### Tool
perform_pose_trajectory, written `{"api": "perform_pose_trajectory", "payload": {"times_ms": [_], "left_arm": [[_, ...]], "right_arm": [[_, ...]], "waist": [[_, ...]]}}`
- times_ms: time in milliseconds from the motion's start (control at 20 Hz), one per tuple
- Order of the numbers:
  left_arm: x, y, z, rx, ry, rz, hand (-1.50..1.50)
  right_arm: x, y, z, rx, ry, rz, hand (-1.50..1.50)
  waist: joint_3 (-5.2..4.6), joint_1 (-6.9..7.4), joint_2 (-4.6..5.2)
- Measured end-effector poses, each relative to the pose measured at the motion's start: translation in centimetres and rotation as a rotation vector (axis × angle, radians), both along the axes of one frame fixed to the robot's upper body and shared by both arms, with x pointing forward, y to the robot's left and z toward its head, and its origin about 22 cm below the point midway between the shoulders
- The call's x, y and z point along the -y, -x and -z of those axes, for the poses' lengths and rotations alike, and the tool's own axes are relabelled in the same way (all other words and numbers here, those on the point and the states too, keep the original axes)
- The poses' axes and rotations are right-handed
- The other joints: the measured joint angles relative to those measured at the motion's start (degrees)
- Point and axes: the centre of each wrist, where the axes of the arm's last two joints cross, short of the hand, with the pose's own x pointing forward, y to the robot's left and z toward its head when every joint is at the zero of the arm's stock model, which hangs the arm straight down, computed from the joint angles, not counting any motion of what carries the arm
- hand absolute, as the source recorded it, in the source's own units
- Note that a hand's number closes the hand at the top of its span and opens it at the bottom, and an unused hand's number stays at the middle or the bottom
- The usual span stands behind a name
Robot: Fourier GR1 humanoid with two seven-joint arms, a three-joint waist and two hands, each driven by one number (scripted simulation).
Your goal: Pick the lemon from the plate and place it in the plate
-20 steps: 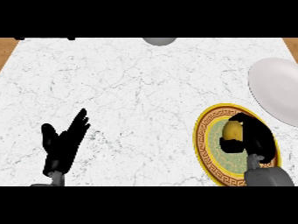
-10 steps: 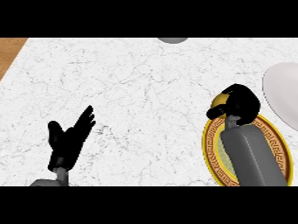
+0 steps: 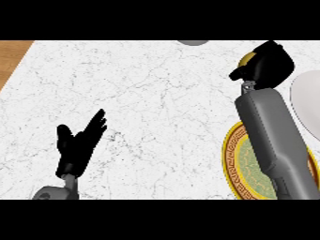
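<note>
Your right hand [image 3: 265, 65] has its fingers curled round the lemon [image 3: 246, 59], of which only a yellow sliver shows at the hand's left side, up near the counter's far edge and clear of the gold-rimmed plate [image 3: 233, 154]. The white plate [image 3: 316, 101] lies just to the hand's right, toward the counter's right edge, so carry that way. Your left hand [image 3: 79, 143] rests open near the counter's near edge, well apart.

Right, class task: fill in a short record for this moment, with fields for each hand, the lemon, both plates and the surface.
right hand: curled round the lemon, raised over the counter
lemon: only a yellow edge shows
left hand: open, resting at lower left
patterned plate: gold rim, partly under the right forearm
white plate: at the right edge
counter: white marble
</note>
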Motion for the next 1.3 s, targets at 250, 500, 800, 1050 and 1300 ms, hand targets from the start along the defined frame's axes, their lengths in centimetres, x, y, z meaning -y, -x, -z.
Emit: {"api": "perform_pose_trajectory", "payload": {"times_ms": [250,500,800,1050,1300], "left_arm": [[0.1,-0.2,-0.3,0.000,0.004,-0.009,0.00],[-0.4,0.2,0.1,-0.007,-0.002,-0.026,0.00],[-1.0,0.6,0.4,-0.011,0.003,-0.046,0.00],[-0.7,0.5,0.5,-0.018,0.005,-0.063,0.00],[-1.0,0.7,0.6,-0.014,0.005,-0.070,0.00]], "right_arm": [[1.2,-1.2,-1.4,0.139,0.048,0.086,1.50],[3.1,-1.4,-1.0,0.265,0.054,0.152,1.50],[6.7,-0.9,1.5,0.373,0.089,0.239,1.50],[11.4,0.1,3.3,0.406,0.149,0.341,1.50],[16.0,1.2,5.1,0.423,0.136,0.458,1.50]], "waist": [[0.06,-0.83,-0.13],[0.12,-1.93,-0.39],[0.15,-3.04,-0.62],[0.17,-3.81,-0.77],[0.20,-4.07,-0.93]]}}
